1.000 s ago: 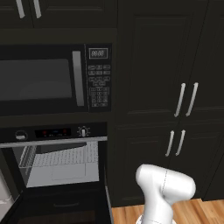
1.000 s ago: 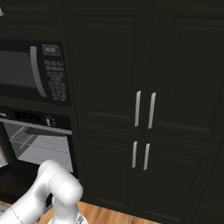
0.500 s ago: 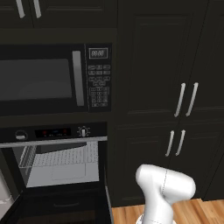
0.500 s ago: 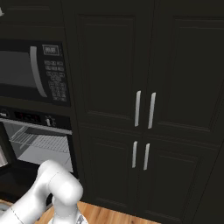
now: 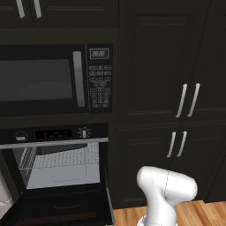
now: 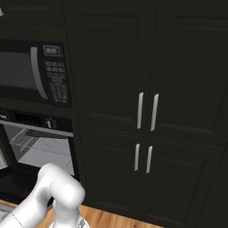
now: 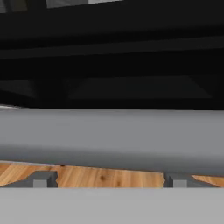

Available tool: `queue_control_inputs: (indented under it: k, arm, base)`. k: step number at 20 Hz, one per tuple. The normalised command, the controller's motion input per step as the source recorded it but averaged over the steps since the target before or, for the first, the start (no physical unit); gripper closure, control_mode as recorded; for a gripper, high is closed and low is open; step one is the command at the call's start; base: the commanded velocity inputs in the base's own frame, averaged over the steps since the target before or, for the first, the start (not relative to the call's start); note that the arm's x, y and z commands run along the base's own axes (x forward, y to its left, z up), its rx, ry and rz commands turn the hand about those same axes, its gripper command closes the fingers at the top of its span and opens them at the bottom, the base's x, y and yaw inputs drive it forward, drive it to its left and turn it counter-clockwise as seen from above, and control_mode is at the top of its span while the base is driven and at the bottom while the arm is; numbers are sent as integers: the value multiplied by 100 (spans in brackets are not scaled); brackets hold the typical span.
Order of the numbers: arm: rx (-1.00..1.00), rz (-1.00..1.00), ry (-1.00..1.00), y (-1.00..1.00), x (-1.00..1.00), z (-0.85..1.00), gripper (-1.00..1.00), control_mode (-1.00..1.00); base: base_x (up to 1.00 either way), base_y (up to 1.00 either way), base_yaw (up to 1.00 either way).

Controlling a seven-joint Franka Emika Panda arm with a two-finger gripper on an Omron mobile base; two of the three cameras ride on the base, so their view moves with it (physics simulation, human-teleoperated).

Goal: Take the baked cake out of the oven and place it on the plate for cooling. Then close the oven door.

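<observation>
The black oven (image 5: 53,133) stands open under the microwave, its silver wire racks (image 5: 66,160) bare as far as I can see. The cake and the plate are out of view. The oven door (image 5: 62,206) hangs dropped down, flat and dark. In the hand view its long silver bar handle (image 7: 112,135) runs across the picture, very close, with the door's dark panel (image 7: 131,85) beyond it. My gripper (image 7: 109,180) is open, its two tips wide apart just short of the bar, with nothing between them.
A black microwave (image 5: 44,84) with a keypad sits above the oven. Tall black cabinets with silver handles (image 5: 187,99) fill the right side. Wooden floor (image 5: 207,214) shows below. My white arm (image 5: 165,190) bends down low in front of the cabinets.
</observation>
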Motion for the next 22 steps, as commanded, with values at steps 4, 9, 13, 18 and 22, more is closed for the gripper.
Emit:
queue_control_inputs:
  k: [4,9,13,18,22]
  arm:
    - [12,5,-25,0,64,9,-100,-100]
    - [15,6,-20,0,72,7,-100,-100]
    - [15,5,-21,0,75,9,-100,-100]
    - [16,4,-25,0,74,14,-100,-100]
    - [17,4,-30,0,75,14,-100,-100]
  base:
    - [0,0,0]
    - [0,0,0]
    - [0,0,0]
    - [0,0,0]
    - [0,0,0]
